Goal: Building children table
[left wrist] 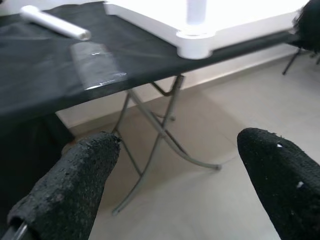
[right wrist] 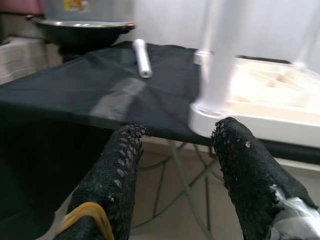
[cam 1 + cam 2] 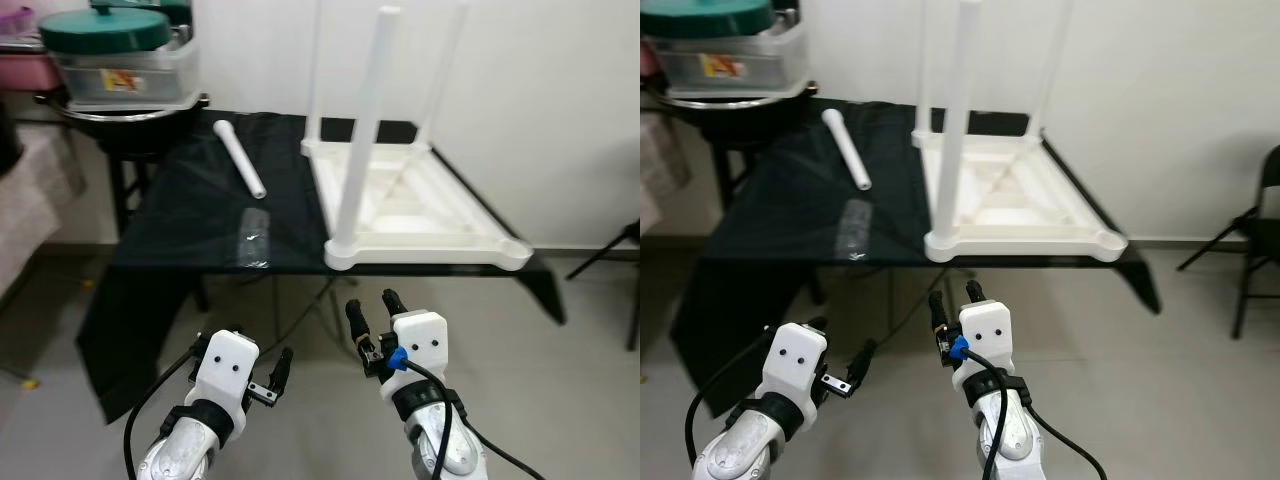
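We hold our left gripper (image 3: 268,381) at seven o'clock and our right gripper (image 3: 372,312) at six, both with fingers spread and holding nothing, short of the black-draped folding table (image 3: 190,230), where the upturned white plastic children's tabletop (image 3: 450,225) sits at two o'clock with three white legs standing in its corners. The loose white tubular leg (image 3: 239,157) lies on the cloth at eleven o'clock, apart from the tabletop, with a clear plastic wrapper (image 3: 254,238) between it and our grippers. At ten o'clock a clear lidded storage box with a green lid (image 3: 125,57) rests on a dark round pan (image 3: 125,108), its red-and-yellow label too small to read, and a black chair leg (image 3: 612,250) juts in at three o'clock.
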